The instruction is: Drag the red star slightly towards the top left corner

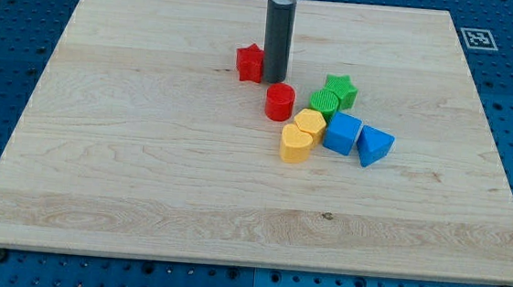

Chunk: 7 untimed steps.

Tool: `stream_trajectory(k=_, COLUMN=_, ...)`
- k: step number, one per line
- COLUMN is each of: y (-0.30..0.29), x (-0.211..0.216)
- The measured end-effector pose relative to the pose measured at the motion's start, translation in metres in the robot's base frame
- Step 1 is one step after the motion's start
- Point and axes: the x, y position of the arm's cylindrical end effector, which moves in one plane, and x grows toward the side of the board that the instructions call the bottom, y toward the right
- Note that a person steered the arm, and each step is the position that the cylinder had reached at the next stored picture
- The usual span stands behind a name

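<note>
Nearest the camera, the pale wooden board (141,217) lies bare. Farther up, the red plastic star (249,62) sits touching my tip (273,81) on its right side. I carry no pincer, only this dark rod. To do this well, I judge a short, slow push up-left, clear of the red cylinder (280,101).

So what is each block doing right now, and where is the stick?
My tip: down on the board, right against the red star's right side.
Red star: flat, touching my tip.
Red cylinder: upright, standing alone.
Green star: flat, against the green round block.
Green round block: touching the green star.
Two yellow blocks: side by side, touching.
Blue cube: beside the yellow blocks.
Blue triangle: against the blue cube.
</note>
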Motion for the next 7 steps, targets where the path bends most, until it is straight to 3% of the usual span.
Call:
stream_trajectory(k=2, y=0.0, x=0.008)
stream_trajectory(k=7, y=-0.035, x=-0.025)
